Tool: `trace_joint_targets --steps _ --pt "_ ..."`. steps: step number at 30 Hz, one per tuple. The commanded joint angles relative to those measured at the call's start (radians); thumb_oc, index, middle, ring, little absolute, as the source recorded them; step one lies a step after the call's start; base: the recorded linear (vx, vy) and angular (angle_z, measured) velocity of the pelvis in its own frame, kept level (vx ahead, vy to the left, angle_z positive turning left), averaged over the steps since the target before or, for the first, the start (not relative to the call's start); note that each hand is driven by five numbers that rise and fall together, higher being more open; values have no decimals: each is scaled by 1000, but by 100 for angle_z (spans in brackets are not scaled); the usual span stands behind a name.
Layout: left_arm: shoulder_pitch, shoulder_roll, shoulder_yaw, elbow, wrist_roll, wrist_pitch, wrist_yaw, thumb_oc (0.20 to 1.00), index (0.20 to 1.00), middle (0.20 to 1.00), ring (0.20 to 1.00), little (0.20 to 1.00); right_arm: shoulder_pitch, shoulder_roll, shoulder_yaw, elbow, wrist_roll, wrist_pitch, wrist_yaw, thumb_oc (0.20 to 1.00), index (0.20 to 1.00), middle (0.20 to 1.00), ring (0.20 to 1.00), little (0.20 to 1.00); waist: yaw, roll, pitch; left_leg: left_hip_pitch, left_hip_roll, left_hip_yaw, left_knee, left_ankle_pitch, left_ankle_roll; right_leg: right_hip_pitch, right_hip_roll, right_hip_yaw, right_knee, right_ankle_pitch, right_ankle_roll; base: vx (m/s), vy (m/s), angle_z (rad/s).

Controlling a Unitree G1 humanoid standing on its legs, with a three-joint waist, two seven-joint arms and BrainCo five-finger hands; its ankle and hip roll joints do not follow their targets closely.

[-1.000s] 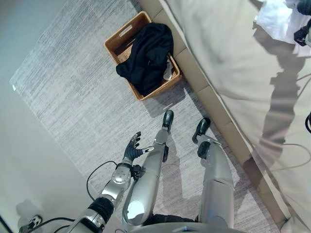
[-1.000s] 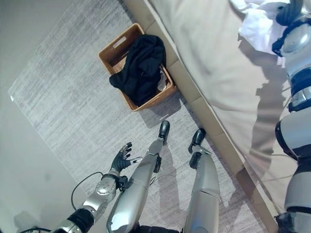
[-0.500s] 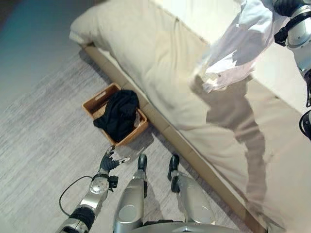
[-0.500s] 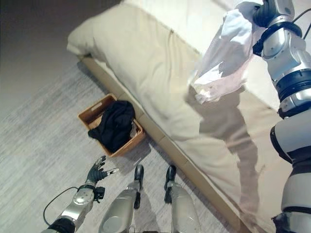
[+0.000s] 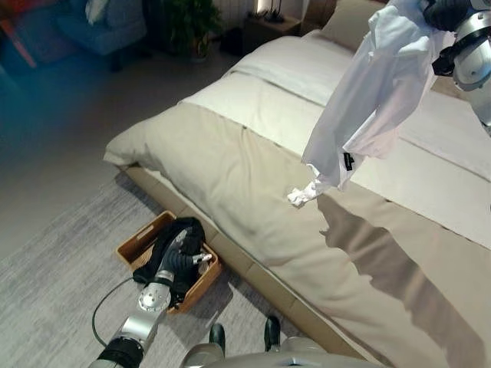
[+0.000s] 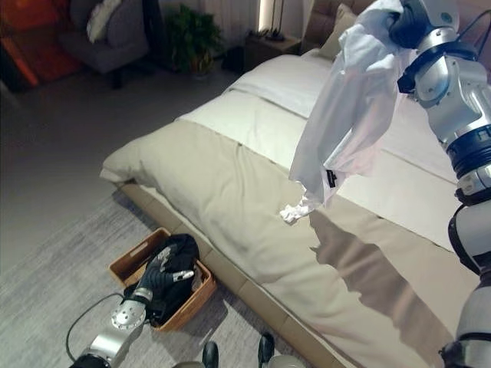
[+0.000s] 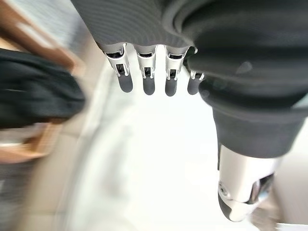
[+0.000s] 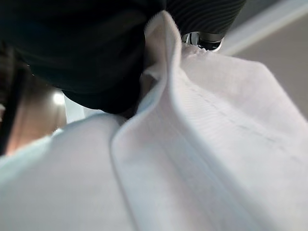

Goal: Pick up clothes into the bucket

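I see a white shirt (image 5: 376,84) with a small black tag, gripped by my right hand (image 6: 410,19), dark-covered over a silver wrist. At seven o'clock my left hand (image 5: 178,261) shows silver fingers with dark tips. The basket (image 5: 138,244) is tan wicker, with a black garment (image 5: 173,241) in it. The bed (image 5: 253,176) wears a beige cover below white sheets. The rug (image 5: 54,307) is grey with fine streaks.

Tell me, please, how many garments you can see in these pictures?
2. A white shirt hangs from the right hand, raised above the bed. A black garment lies in the basket on the floor; more may be hidden beneath it.
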Motion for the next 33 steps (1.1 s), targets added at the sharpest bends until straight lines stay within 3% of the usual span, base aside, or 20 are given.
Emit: trace_joint_targets --steps 1,6,11,17,21,28,30,33 --pt "-58 79 8 -109 -174 -50 -70 1000 1000 1000 1000 1000 -40 -77 -37 -25 43 -29 -31 200 200 200 200 200 4 -54 -103 -24 31 8 112 -113 -12 -11 -72 -12 110 -75 91 16 11 -3" --pt "-222 149 -34 -264 -327 -41 -124 1000 1000 1000 1000 1000 12 -86 -46 -82 132 -27 28 200 200 200 200 200 -13 -48 -138 9 37 24 77 -102 -17 12 -68 -16 85 -70 91 8 6 -5" --pt "-418 197 -131 -299 -328 -41 -134 1000 1000 1000 1000 1000 123 -94 -106 -208 230 -44 78 200 200 200 200 200 -23 -40 -145 21 37 20 78 -102 -16 27 -68 -17 89 -74 90 2 1 -2" --pt "-658 137 -269 -207 -285 -36 -111 1000 1000 1000 1000 1000 259 -34 -203 -400 317 -67 118 200 200 200 200 200 -43 -23 -144 31 37 17 79 -105 -14 41 -70 -20 90 -81 89 0 0 0" --pt "-722 106 -318 -170 -287 -30 -110 1000 1000 1000 1000 1000 289 -12 -218 -466 320 -70 132 200 200 200 200 200 -46 -19 -138 34 37 16 79 -104 -14 42 -71 -23 91 -81 91 0 0 0" --pt "-813 86 -438 -189 -438 -1 -178 1000 1000 1000 1000 1000 295 8 -185 -554 346 -76 158 200 200 200 200 200 -47 -11 -129 35 36 11 81 -101 -14 48 -73 -27 90 -80 92 0 0 0" --pt "-854 90 -512 -203 -487 21 -214 1000 1000 1000 1000 1000 280 14 -158 -577 357 -77 167 200 200 200 200 200 -46 -9 -127 35 35 7 82 -100 -15 52 -74 -30 90 -79 93 0 0 0" --pt "-884 94 -541 -207 -484 27 -223 1000 1000 1000 1000 1000 271 13 -147 -583 365 -77 168 200 200 200 200 200 -44 -8 -126 35 35 3 82 -99 -15 55 -75 -34 90 -79 93 -3 3 5"
